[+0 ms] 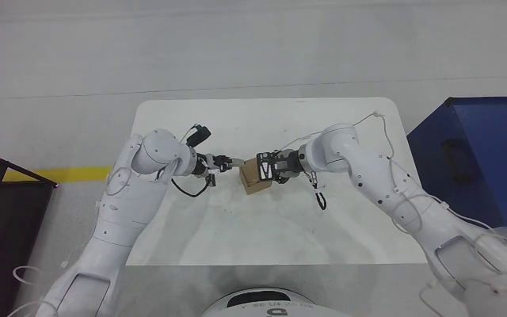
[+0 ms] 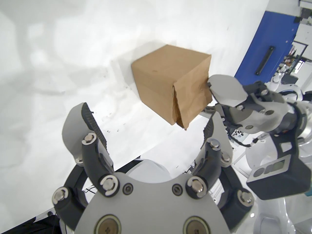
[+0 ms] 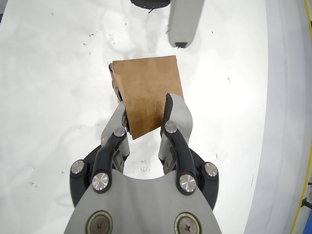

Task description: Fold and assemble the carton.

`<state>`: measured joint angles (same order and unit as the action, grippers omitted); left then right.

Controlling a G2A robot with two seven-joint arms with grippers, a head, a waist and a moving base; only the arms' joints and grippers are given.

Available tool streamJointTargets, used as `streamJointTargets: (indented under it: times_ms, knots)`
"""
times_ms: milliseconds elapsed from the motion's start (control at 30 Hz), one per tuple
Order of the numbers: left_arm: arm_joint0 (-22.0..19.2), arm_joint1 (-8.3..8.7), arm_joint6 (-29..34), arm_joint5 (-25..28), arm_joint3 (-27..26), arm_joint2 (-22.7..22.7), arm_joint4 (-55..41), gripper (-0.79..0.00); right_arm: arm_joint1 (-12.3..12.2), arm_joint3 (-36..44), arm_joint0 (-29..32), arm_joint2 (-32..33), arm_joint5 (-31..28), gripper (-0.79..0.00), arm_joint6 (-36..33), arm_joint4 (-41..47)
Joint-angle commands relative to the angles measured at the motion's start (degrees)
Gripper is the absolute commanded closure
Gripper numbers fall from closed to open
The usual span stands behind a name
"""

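I see white-shelled arms (image 1: 131,186) with loose black cables (image 1: 184,190); the grey fingers (image 3: 181,113) carry black ribbed pads (image 2: 93,125) and silver screws (image 3: 186,182).

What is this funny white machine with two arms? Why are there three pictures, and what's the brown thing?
It is a robot with two arms, and each arm ends in a gripper, a kind of two-fingered hand. One picture looks down from a camera above the arms. The other two come from little cameras on the wrists, so you see the fingers close up. The brown thing is a cardboard carton, folded into a box shape, at the middle of the white table. The right gripper pinches one end of it between its fingers. The left gripper is open, close to the carton but not touching it, and holds nothing.
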<state>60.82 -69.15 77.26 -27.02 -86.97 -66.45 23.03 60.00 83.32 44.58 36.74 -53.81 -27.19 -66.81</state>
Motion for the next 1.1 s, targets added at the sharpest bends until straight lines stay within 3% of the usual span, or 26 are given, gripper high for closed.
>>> streamJointTargets:
  times_ms: [0, 633, 900, 1067]
  knots:
    - [0.4, 0.20, -0.4, -0.4, -1.1, 0.9, 0.6, -0.785, 0.1, -0.2, -0.1, 0.0, 0.0, -0.323, -0.1, 0.0]
    - [-2.2, 1.21, -3.8, -3.8, 0.1, 9.5, 1.8, -0.785, 0.5, 0.1, 0.8, 0.6, -0.1, -0.332, -0.7, -0.1]
    - [-2.5, 1.84, -5.0, -5.0, -0.8, 10.7, 1.4, -0.785, -0.3, 0.4, 1.6, 2.7, -4.2, -0.440, 2.5, 1.8]
    - [-2.8, 2.22, -5.3, -5.3, -1.3, 11.5, 1.1, -0.785, -1.9, -0.7, 2.7, 5.8, -4.2, -0.471, 8.5, 4.7]
